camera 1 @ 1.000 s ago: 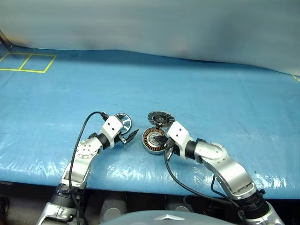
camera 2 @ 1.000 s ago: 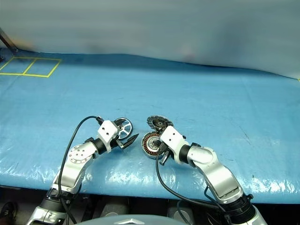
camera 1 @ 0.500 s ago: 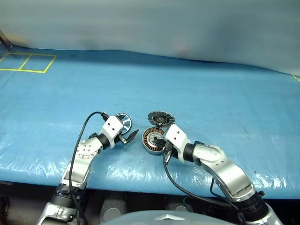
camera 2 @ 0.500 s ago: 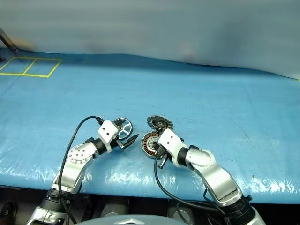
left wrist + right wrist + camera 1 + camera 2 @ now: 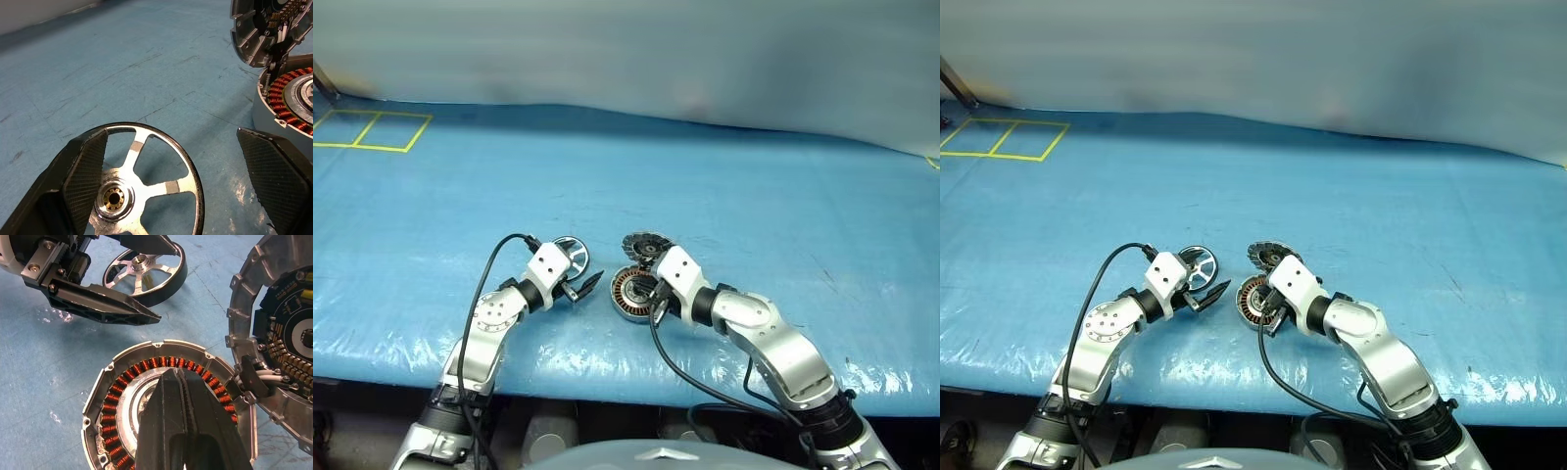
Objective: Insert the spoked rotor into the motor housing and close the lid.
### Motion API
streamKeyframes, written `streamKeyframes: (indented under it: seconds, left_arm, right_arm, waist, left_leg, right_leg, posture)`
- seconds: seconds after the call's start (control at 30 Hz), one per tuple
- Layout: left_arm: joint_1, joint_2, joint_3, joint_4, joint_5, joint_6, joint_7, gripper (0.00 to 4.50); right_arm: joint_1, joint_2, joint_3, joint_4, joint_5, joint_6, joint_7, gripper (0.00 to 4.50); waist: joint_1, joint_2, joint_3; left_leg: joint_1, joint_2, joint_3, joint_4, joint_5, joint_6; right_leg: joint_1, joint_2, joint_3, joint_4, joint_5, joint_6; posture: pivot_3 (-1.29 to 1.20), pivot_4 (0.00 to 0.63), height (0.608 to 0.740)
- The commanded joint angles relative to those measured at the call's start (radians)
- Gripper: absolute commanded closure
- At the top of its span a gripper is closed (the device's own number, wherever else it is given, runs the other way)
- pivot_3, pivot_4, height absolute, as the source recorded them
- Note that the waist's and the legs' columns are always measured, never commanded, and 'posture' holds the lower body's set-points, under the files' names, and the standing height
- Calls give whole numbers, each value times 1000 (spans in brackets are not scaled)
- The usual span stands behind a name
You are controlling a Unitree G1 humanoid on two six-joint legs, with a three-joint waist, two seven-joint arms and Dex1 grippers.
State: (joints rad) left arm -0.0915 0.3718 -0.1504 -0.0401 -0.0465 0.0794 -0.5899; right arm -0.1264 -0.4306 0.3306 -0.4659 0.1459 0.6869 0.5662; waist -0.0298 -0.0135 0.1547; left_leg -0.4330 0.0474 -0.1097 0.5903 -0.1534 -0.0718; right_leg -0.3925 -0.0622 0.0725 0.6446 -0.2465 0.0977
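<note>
The spoked rotor (image 5: pixel 146 188), a shiny wheel with thin spokes, rests on the blue cover between the fingers of my left gripper (image 5: pixel 581 271), which is open; one pad (image 5: pixel 85 171) is close against its rim. Just right of it sits the motor housing (image 5: pixel 120 399), face up, with its ring of copper windings showing. The lid (image 5: pixel 286 340) stands tilted open at the housing's far edge, joined by white wires. My right gripper (image 5: pixel 178 376) is shut and empty, its tips hovering over the housing's dark centre.
A blue plastic sheet (image 5: pixel 754 206) covers the whole table, and its front edge runs just below both arms. Yellow tape squares (image 5: pixel 372 130) mark the far left corner. A grey wall stands behind. Black cables loop from both wrists.
My right forearm has shifted a touch over the housing. The left gripper, rotor, housing and lid keep their places.
</note>
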Motion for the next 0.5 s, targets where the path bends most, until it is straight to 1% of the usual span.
streamKeyframes:
  seconds: [0.03, 0.13, 0.33, 0.5]
  left_arm:
    - [0, 2, 5, -13, 1, -5, 4, 0]
    - [-1, 1, 4, -14, 1, -5, 5, 0]
    - [-2, 2, 3, -15, 2, -5, 6, 0]
    - [-2, 3, 16, -32, -19, -2, -2, 0]
  right_arm:
    - [4, -2, 6, 6, -5, -12, -1, 4460]
    - [10, -11, 27, 43, -34, -20, -8, 4460]
    - [16, -26, 45, 54, -63, -30, -7, 4460]
    - [19, -2, 8, 29, -27, -38, 5, 4460]
  waist:
    - [0, 0, 0]
    - [0, 0, 0]
    - [0, 0, 0]
    - [0, 0, 0]
  left_leg:
    - [0, 0, 0, 0, 0, 0]
    - [0, 0, 0, 0, 0, 0]
    - [1, 0, 0, 0, 0, 0]
    - [2, 0, 0, 0, 0, 0]
  right_leg:
    - [0, 0, 0, 0, 0, 0]
    - [0, 0, 0, 0, 0, 0]
    - [0, 0, 0, 0, 0, 0]
    - [0, 0, 0, 0, 0, 0]
  posture:
    - [0, 150, 740]
    - [0, 150, 740]
    - [0, 150, 740]
    - [0, 150, 740]
